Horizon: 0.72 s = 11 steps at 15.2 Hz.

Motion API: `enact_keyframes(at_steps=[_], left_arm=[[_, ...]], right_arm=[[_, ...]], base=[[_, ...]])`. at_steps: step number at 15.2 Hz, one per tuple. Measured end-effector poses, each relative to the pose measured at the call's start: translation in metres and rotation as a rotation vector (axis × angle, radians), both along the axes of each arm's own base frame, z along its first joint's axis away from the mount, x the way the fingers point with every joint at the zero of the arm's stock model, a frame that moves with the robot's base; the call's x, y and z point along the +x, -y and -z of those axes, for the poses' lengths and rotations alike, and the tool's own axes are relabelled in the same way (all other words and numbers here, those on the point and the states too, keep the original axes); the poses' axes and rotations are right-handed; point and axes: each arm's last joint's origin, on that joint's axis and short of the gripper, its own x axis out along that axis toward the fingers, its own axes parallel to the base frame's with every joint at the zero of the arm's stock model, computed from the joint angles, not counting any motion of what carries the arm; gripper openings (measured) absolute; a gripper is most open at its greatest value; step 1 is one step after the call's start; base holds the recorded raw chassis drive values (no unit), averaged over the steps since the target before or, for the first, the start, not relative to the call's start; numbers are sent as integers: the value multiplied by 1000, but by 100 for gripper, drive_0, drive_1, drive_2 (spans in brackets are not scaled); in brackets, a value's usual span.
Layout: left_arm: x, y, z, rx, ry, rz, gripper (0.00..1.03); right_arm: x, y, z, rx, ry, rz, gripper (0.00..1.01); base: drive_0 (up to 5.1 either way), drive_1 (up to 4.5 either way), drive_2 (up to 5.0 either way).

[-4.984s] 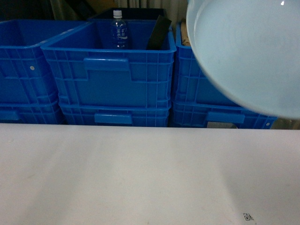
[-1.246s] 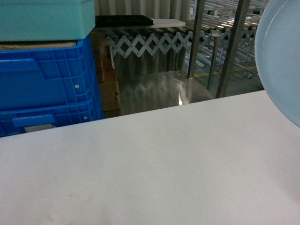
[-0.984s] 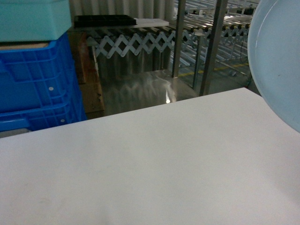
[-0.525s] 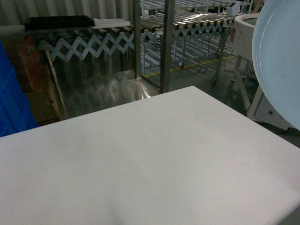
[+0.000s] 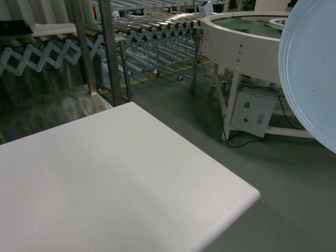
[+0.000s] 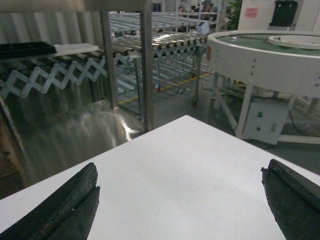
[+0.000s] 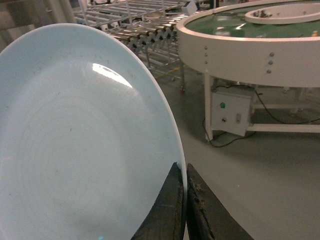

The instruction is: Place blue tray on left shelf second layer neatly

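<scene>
Right claw (image 7: 182,200): both fingers pinched on the rim of the blue tray (image 7: 85,145), one either side of its edge. Tray is carried on edge, nearly upright, in the air; in the head view it fills the right border (image 5: 312,68), off the tabletop (image 5: 105,178) and beyond its right corner.

Left claw (image 6: 180,200): fingers spread wide, nothing between them, hovering over the tabletop, short of its far corner.

Surroundings: steel uprights (image 5: 107,47) stand just behind the tabletop's far edge, with a shiny steel panel low behind them; probably the left shelf, but its layers are not visible, so the second one cannot be identified. Roller conveyor (image 5: 157,23) behind that. White round conveyor table (image 5: 241,37) with a control box (image 5: 253,111) under it, on the floor to the right.

Progress, judged: pickup done, tray secure in grip. Remaining: face the shelf, find the second layer, turn the tray flat, set it squarely, release.
</scene>
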Motion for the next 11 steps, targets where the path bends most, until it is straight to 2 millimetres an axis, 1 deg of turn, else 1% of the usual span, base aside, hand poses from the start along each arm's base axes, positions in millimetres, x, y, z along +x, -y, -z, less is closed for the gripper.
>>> enact_keyframes(at_steps=[11], left_arm=[[0, 0, 0, 0, -2, -1, 98]], right_arm=[[0, 0, 0, 0, 3, 0, 2]], base=[[316, -220, -538]])
